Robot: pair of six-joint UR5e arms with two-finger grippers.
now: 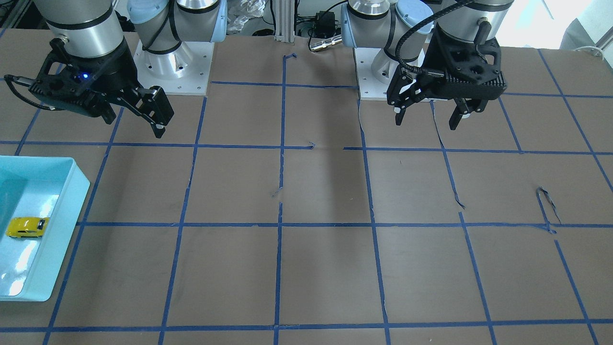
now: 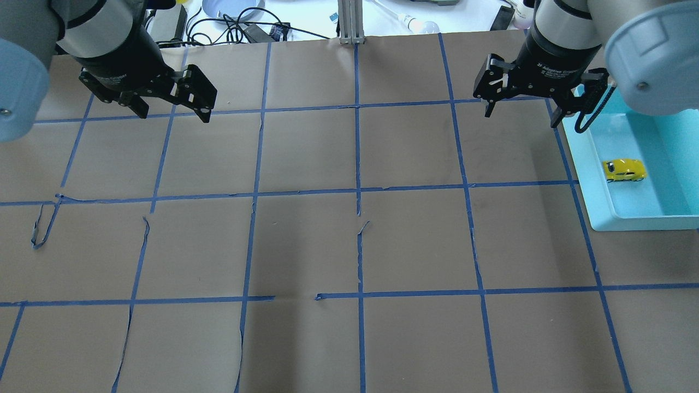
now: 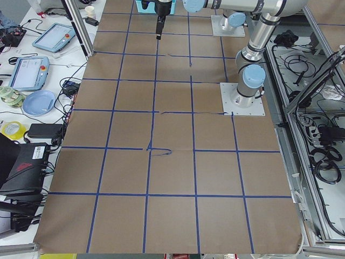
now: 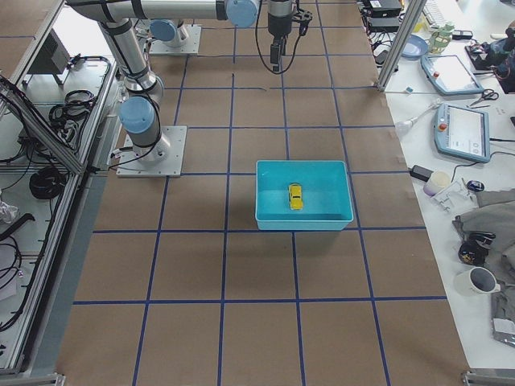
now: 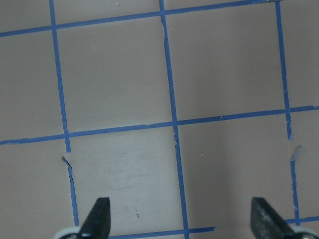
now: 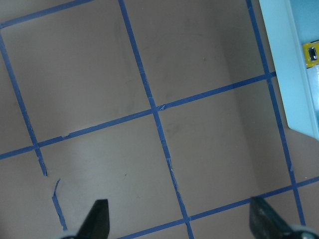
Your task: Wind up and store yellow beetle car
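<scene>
The yellow beetle car (image 2: 623, 170) lies on the floor of a light blue bin (image 2: 587, 180) at the table's right end. It also shows in the front view (image 1: 26, 227), in the right-side view (image 4: 295, 196) and, cut off at the edge, in the right wrist view (image 6: 311, 54). My right gripper (image 2: 520, 115) hangs open and empty above the table, just left of the bin's far corner; in the front view it (image 1: 135, 124) is at upper left. My left gripper (image 2: 175, 113) is open and empty over the far left of the table, and shows in the front view (image 1: 426, 122).
Brown paper with a blue tape grid covers the table (image 2: 349, 245). The bin shows in the front view (image 1: 67, 211) and in the right-side view (image 4: 302, 225). Cables, tablets and a blue plate (image 3: 38, 101) lie beyond the table's far edge.
</scene>
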